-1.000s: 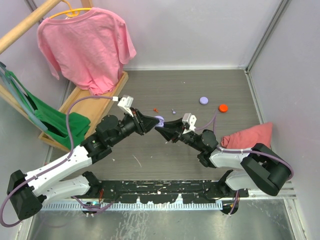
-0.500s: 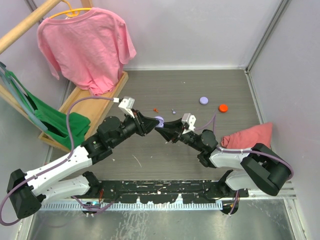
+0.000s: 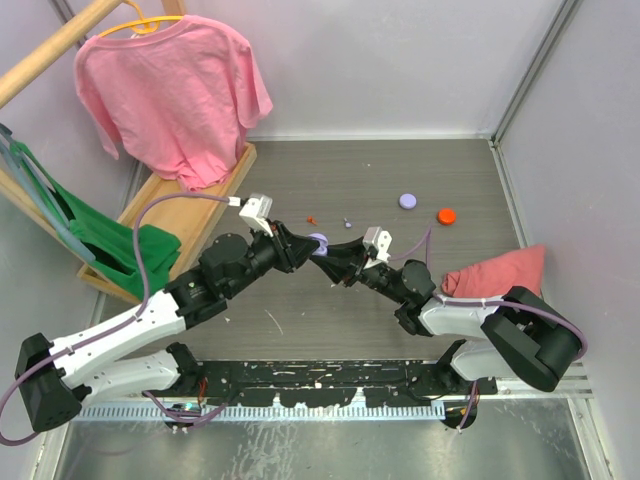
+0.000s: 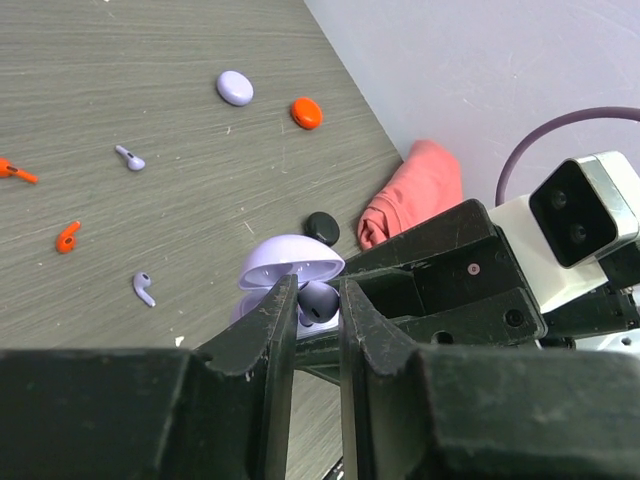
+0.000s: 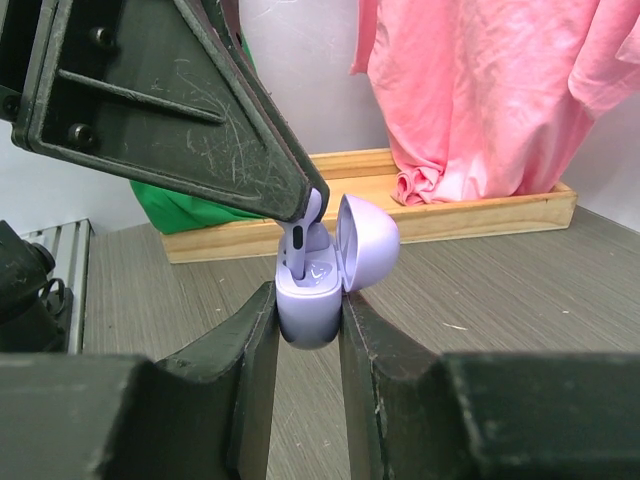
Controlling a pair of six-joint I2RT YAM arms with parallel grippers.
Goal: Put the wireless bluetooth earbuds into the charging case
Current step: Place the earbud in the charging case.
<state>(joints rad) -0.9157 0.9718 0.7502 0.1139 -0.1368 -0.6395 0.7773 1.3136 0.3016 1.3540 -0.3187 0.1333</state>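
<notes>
A lilac charging case (image 5: 310,305) stands upright with its lid (image 5: 368,240) swung open, and my right gripper (image 5: 308,297) is shut on its body. A lilac earbud (image 4: 320,300) sits between the fingertips of my left gripper (image 4: 318,290), which is shut on it. The earbud's stem (image 5: 299,240) points down into the case's left socket. In the top view both grippers meet tip to tip at the case (image 3: 318,240), above the table's middle. Two more lilac earbuds (image 4: 144,289) (image 4: 129,157) lie loose on the table.
A small black puck (image 4: 321,227) lies beside a crumpled pink cloth (image 3: 495,268). A lilac disc (image 3: 408,201) and an orange disc (image 3: 446,215) sit far right. Orange earbuds (image 4: 67,236) lie on the table. A wooden tray (image 3: 190,210) with a pink shirt and green cloth stands left.
My left arm has barely moved, keeping its fingertips over the case. The right arm and the case have held still.
</notes>
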